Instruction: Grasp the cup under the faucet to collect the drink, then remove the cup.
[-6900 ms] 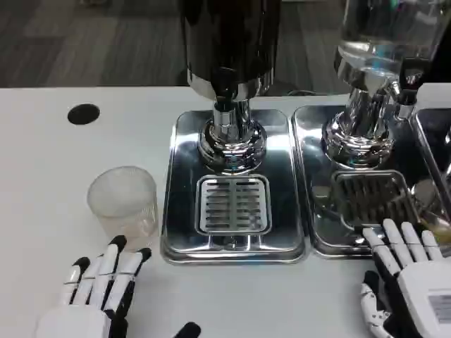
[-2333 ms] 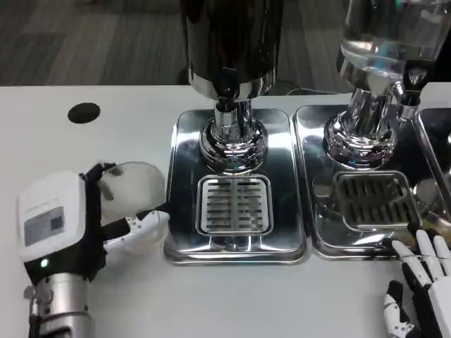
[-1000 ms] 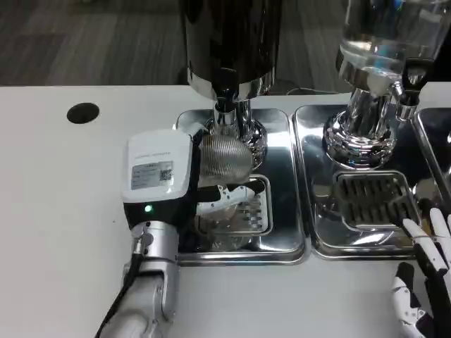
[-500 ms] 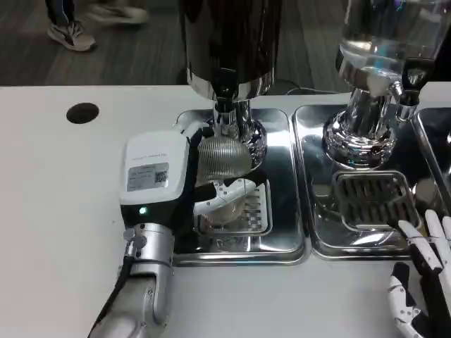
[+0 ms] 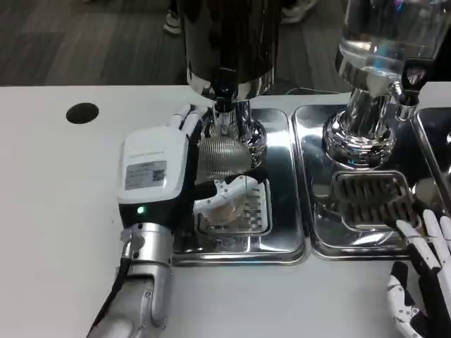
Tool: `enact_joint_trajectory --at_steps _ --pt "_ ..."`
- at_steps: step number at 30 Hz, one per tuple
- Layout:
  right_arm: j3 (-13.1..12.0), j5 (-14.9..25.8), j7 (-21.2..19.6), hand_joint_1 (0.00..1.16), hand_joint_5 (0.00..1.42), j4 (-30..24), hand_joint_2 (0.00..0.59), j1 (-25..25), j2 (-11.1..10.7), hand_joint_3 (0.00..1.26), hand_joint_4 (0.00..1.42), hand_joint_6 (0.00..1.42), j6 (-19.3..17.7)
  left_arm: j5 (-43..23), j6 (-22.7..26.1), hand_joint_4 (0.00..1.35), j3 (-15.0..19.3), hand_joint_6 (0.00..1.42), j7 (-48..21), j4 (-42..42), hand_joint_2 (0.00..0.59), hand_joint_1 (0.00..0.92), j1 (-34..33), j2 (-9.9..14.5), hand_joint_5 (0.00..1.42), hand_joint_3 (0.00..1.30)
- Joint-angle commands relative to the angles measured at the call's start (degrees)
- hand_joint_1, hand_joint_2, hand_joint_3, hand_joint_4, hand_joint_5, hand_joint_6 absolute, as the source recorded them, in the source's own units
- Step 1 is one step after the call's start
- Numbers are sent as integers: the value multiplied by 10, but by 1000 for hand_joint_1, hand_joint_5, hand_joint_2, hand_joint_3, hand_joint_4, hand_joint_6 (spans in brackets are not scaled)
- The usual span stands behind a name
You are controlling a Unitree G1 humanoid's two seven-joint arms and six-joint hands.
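Head view shows the left hand [image 5: 158, 172] letting go of the cup [image 5: 222, 162] under the faucet [image 5: 224, 88], right hand [image 5: 423, 282] open; next, dispensing.

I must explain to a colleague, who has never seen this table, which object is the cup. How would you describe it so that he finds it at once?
Start from the dark drink dispenser at the top centre and follow its faucet down to the steel drip tray. There, over the slotted grate, the left robot hand is opening around the cup. It is the small clear plastic thing among polished metal.
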Motion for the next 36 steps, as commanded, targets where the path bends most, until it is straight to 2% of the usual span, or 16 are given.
enact_joint_trajectory --at_steps 1,8,15,19,24,28,32,36 --pt "-6 2 -1 129 0 1 586 6 -3 187 1 112 -6 1 -4 97 10 393 3 -32 44 0 21 14 381 282" --pt "-14 2 0 137 0 -12 586 8 -5 187 1 112 -8 1 -11 74 21 314 6 -80 43 0 46 19 310 263" --pt "-28 2 3 142 0 -25 586 15 -11 185 1 113 -10 1 -32 62 46 287 -2 -165 43 0 69 47 287 257" --pt "-32 0 4 145 0 -34 586 21 -14 184 0 113 -11 -4 -47 63 58 286 -12 -204 43 0 79 52 288 253" --pt "-31 -3 5 148 0 -42 586 25 -13 184 0 113 -10 -7 -59 22 63 227 -44 -250 53 0 78 48 206 191" --pt "-32 -5 4 149 0 -50 586 30 -13 184 0 113 -9 -1 -51 30 65 227 -79 -265 55 0 66 43 207 194" --pt "-35 -3 4 151 0 -53 586 35 -13 184 0 113 -10 -4 -37 69 65 258 -132 -264 61 0 47 32 236 262" --pt "-36 -1 2 153 0 -52 586 38 -13 184 1 113 -12 7 -32 147 60 315 -148 -262 78 0 42 23 296 345"
